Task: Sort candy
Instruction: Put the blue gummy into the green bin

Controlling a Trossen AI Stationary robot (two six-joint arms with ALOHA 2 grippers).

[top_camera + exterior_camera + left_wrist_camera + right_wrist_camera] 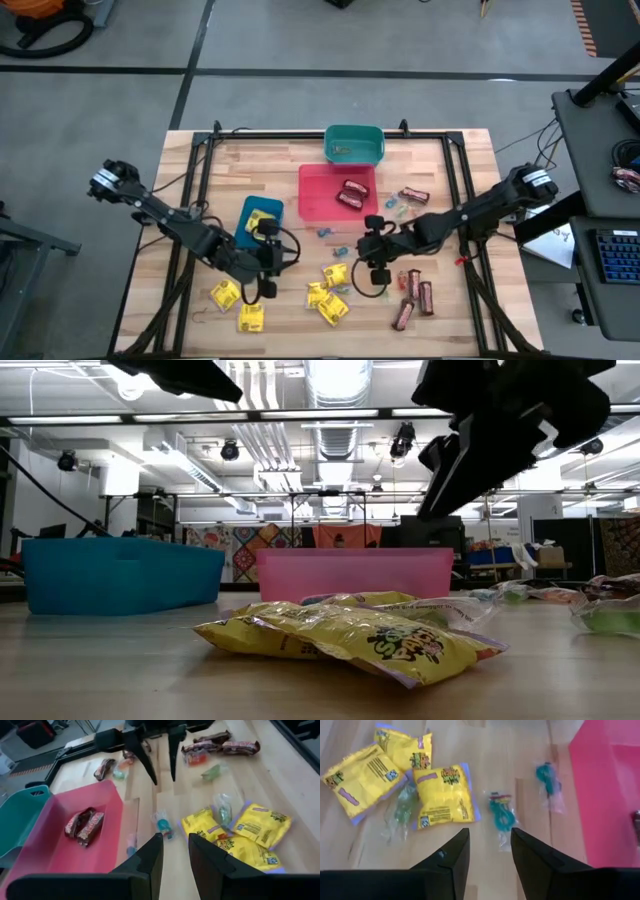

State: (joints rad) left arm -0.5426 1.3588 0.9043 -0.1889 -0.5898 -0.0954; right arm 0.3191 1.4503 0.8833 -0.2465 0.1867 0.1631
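Observation:
Candy lies scattered on the wooden table. Yellow packets (333,276) (444,795) sit near the middle, with more toward the near left (237,305). Brown bars (414,295) lie near the right, and small blue-green pieces (332,240) (501,811) lie between the grippers. Two brown bars (84,826) rest in the red bin (318,205), and one yellow packet (262,218) in the blue bin. My left gripper (285,258) (175,845) is open above the table beside the blue bin, touching nothing. My right gripper (360,263) (490,837) (161,767) is open, pointing down over the small pieces, also touching nothing.
The blue bin (246,232) (120,575) stands left of the table's middle; the red bin (355,572) and the teal bin (354,145) stand toward the table's far middle. A dark frame rail (460,190) runs along the table's sides. The two grippers face each other closely over the middle.

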